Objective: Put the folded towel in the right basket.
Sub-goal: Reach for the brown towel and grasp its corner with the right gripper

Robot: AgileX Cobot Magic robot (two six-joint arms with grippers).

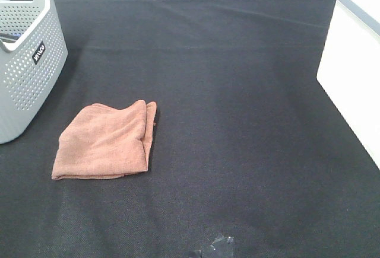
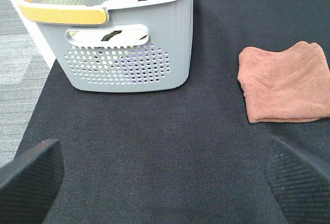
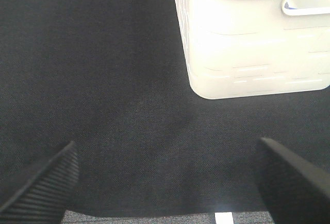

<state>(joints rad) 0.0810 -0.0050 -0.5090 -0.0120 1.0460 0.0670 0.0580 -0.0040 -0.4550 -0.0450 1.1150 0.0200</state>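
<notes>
towel (image 1: 104, 142) – rust-brown, folded, flat on the black mat (image 1: 237, 121) at 8 o'clock.
grey basket (image 1: 27, 80) – perforated, at 10 o'clock, near the towel but apart.
white basket (image 1: 350, 74) – at 3 o'clock, well apart from the towel.
my left gripper (image 2: 162, 152) – fingers spread wide, empty, over bare mat.
my right gripper (image 3: 167, 144) – likewise spread, empty, near the white basket.

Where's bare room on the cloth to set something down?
Widest: the black cloth between the towel and the white basket. Also the far strip beyond the towel. Tightest: the narrow gap between towel and gray basket.
</notes>
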